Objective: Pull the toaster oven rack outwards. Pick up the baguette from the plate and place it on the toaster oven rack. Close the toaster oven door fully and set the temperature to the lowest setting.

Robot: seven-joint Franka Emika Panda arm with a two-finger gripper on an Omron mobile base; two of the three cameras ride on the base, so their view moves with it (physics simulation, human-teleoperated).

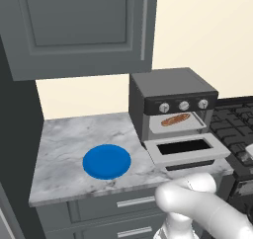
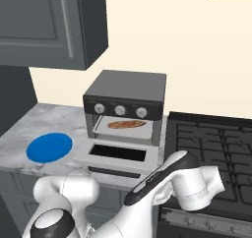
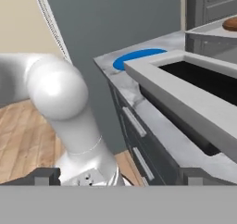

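Baguette (image 1: 175,119) lying flat on the toaster oven rack (image 1: 184,126), which sits pulled out a little past the oven mouth. Toaster oven (image 1: 173,87) stands on the marble desk (image 1: 69,139), at its right end, just beside the black stovetop (image 2: 216,138). Three round knobs (image 1: 183,105) in a row across the black front, above the opening. Toaster oven door (image 1: 187,149) hangs fully down, roughly level, window face up, reaching out over the near desk edge. Dark bar handle (image 2: 118,172) shows along the near edge of the door in the right base view.

Plate (image 1: 106,161) bare, on the desk left of the door and apart from it, close to the near edge. Grey wall cabinet (image 1: 79,25) hangs above the left part of the desk; drawer fronts (image 1: 118,206) with silver pulls below the desk.

Tool (image 3: 119,177) low, in front of the desk and above the level of the open door; hand view looks down across the door's top face with the plate and the baguette's end beyond it. Fingertips (image 3: 44,177) stand wide apart at the bottom of that view, spread, nothing between them, touching nothing. In the base views the arm bends low in front of the desk, wrist near the stovetop's front edge.
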